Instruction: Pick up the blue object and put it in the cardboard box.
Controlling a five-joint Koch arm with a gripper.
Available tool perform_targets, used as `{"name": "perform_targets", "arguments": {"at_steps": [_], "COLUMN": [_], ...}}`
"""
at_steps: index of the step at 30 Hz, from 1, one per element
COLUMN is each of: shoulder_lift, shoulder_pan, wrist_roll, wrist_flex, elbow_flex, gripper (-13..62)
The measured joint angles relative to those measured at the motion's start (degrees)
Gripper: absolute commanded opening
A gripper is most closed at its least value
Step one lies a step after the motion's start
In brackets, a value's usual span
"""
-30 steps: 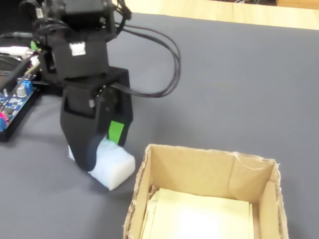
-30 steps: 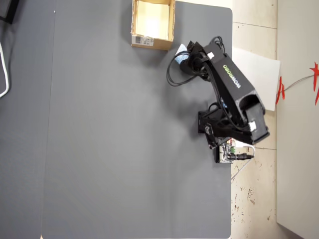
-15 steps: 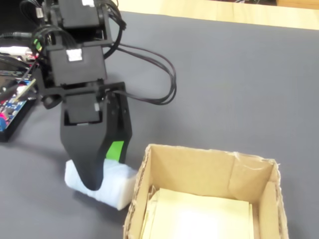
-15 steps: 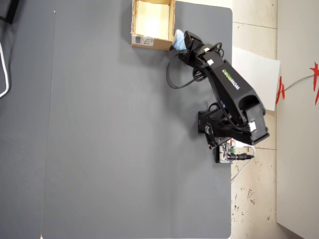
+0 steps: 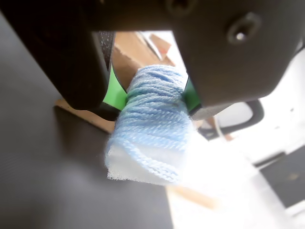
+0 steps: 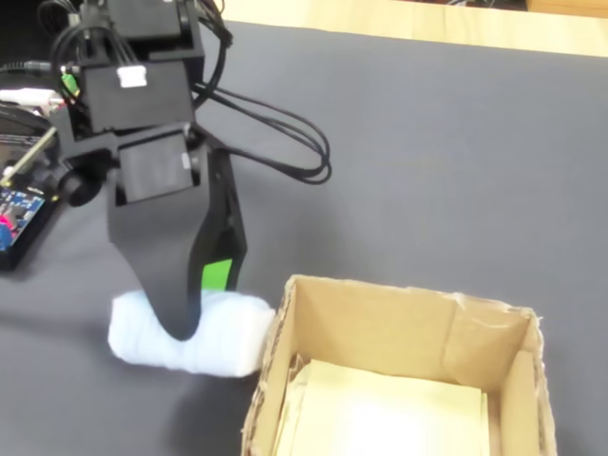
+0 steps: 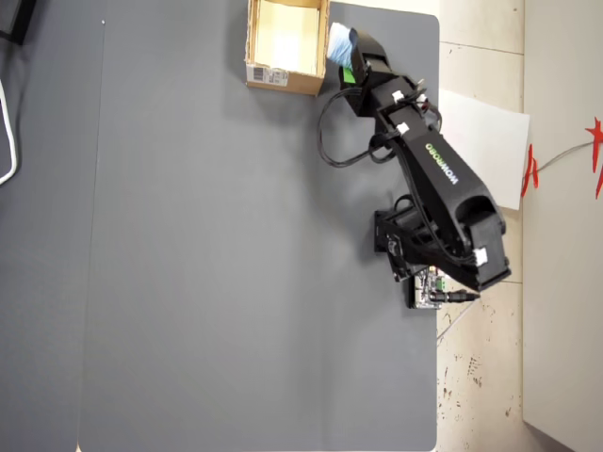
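A cardboard box [image 6: 399,370] stood on the gray mat [image 6: 427,161], its near wall just beside the blue object [image 6: 223,337]. The gripper [image 5: 155,95] pinched the blue object between green-padded jaws.

We count one blue yarn bundle [image 6: 185,337], one cardboard box [image 6: 380,328], one claw [image 6: 195,318], one circuit board [image 6: 17,211], one grey mat [image 7: 217,245].

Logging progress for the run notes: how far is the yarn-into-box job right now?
Done: the grasp. The wrist view shows the gripper clamped on the light-blue yarn bundle. In hand: the bundle sits low beside the cardboard box, outside its wall. Left: lift it over the rim, move above the pale interior, release.
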Motion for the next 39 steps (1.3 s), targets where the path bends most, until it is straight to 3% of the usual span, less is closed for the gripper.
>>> {"name": "perform_targets", "arguments": {"at_steps": [14,21,29,32,39], "shoulder_lift": [7.21,7.47,-3.87,-5.54,-9.4], "shoulder_pan": [-2.64,-14.15,-19.86,-20.04,-20.04], "wrist_roll": [0.44,2.37,1.32,0.53,-0.97], "wrist_flex": [-0.44,-1.32,5.54,8.7,14.15], "elbow_flex": [0.0,-5.1,-16.44,-17.75,-24.17], "gripper": [15.4,15.4,16.0,22.8,30.0]}}
